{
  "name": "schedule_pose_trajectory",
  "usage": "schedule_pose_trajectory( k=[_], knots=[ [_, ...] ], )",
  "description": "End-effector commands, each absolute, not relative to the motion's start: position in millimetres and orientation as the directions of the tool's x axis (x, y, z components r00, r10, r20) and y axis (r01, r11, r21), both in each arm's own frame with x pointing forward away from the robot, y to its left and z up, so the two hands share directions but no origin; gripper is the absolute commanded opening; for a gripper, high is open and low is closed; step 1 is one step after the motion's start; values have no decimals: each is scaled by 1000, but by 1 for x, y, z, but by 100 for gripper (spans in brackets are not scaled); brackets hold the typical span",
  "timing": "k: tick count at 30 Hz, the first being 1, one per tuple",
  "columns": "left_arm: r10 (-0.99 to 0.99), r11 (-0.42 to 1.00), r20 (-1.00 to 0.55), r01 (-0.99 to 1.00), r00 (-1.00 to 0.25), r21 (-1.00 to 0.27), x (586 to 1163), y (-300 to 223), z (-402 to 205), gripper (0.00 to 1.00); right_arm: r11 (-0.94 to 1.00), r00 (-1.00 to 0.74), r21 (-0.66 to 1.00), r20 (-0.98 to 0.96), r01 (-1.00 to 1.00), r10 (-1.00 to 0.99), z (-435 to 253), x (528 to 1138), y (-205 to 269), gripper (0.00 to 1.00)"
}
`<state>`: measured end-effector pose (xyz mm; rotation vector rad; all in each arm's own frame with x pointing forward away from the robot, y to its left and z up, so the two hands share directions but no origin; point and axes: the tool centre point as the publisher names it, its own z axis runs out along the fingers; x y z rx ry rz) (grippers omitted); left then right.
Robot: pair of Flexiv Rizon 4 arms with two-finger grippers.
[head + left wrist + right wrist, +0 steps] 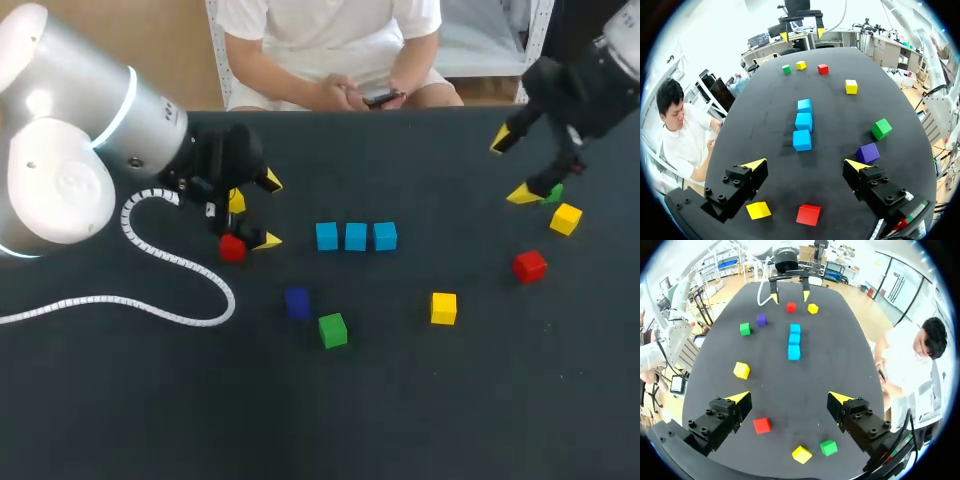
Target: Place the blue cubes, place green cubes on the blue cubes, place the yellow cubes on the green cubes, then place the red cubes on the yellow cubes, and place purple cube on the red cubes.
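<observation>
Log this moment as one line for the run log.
stack: blue cubes in a row, nothing stacked | left gripper: open, near red cube | right gripper: open, near green cube

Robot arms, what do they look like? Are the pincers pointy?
The left arm is fat, round and silvery white, with a glowing light-blue ring. A white ribbed cable curls away from it. The right arm looks mostly black. The left pincer and right pincer each have two blocky black fingers with small bolts and pointy, bright yellow tips.
</observation>
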<state>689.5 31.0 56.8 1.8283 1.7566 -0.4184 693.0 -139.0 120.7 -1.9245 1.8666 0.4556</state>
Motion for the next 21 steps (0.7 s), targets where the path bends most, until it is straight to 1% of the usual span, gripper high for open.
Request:
schedule_pose_trajectory(
  k=[1, 3, 21],
  knots=[
    [805, 17, -586, 983, 94, 180, 690, 32, 56, 100, -7, 45, -75, -516, -997, -855, 118, 693, -152, 100],
    [805, 17, -586, 983, 94, 180, 690, 32, 56, 100, -11, 48, -70, -549, -997, -835, 118, 694, -154, 100],
    [805, 17, -586, 983, 94, 180, 690, 32, 56, 100, -11, 48, -70, -549, -997, -835, 118, 694, -154, 100]
  ],
)
